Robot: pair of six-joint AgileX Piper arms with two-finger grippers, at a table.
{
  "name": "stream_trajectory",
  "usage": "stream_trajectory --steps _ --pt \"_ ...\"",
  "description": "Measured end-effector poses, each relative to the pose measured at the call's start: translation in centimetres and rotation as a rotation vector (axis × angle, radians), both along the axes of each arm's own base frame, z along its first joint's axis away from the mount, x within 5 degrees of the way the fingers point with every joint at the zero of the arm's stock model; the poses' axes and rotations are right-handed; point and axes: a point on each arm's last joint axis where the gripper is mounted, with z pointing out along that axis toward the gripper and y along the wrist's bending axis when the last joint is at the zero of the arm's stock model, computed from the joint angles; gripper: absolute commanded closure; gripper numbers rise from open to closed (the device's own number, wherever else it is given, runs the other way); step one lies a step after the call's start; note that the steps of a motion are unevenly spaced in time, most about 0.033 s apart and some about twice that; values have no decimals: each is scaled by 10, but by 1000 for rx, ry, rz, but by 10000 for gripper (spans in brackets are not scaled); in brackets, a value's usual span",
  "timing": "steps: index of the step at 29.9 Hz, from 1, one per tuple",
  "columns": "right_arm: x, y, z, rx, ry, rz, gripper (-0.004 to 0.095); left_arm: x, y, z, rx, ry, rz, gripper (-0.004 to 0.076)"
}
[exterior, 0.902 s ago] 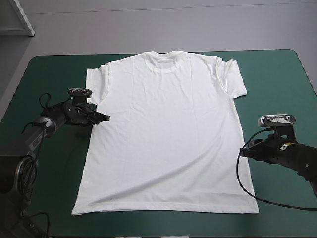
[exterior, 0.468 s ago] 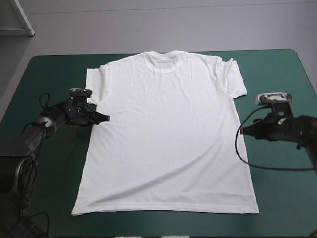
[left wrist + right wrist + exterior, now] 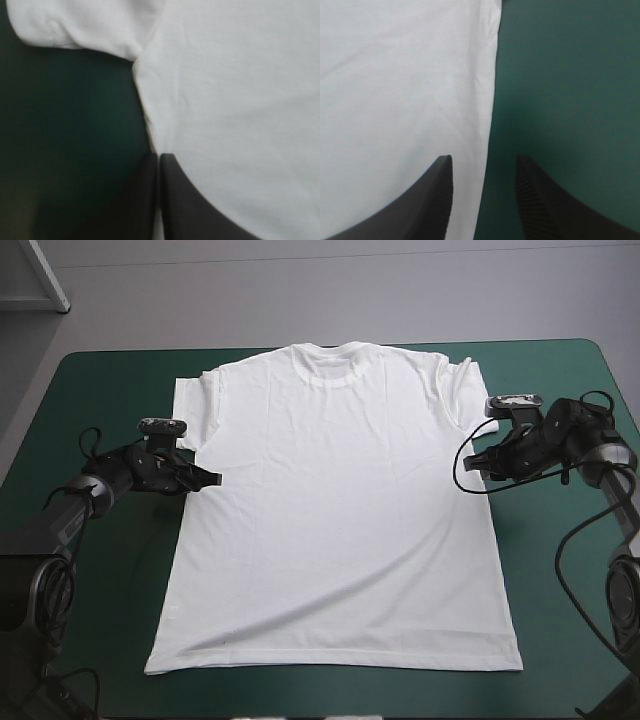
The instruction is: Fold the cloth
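Observation:
The white T-shirt point(image 3: 340, 510) lies spread flat on the teal-green table point(image 3: 100, 390), collar toward the far edge. My left gripper point(image 3: 208, 478) sits at the shirt's left side edge just below the sleeve. In the left wrist view this gripper point(image 3: 159, 157) is all but shut on the T-shirt point(image 3: 240, 100), pinching its edge. My right gripper point(image 3: 473, 462) is at the shirt's right side edge below the other sleeve. In the right wrist view it point(image 3: 482, 162) stands open, one finger over the T-shirt point(image 3: 395, 90) and one over the bare cover.
Bare teal-green cover runs along both sides of the shirt. The hem lies close to the table's near edge.
My right arm has swung from near the middle up along the shirt's right edge to just below the sleeve. The left arm and the shirt have stayed still.

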Motion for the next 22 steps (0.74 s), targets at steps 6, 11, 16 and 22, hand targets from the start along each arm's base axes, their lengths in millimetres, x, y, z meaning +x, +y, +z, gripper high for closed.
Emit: stream_trajectory --steps 6,11,16,22 --pt "16 16 -21 -26 -35 51 346 0 0 0 6 -2 -12 705" --pt "24 25 -37 -40 -29 76 350 0 0 0 8 -2 -16 705" --pt "27 25 -46 -46 -14 63 362 0 0 0 8 -1 -17 705" --pt "29 25 -48 -48 4 68 689 0 0 0 8 -2 -16 705"
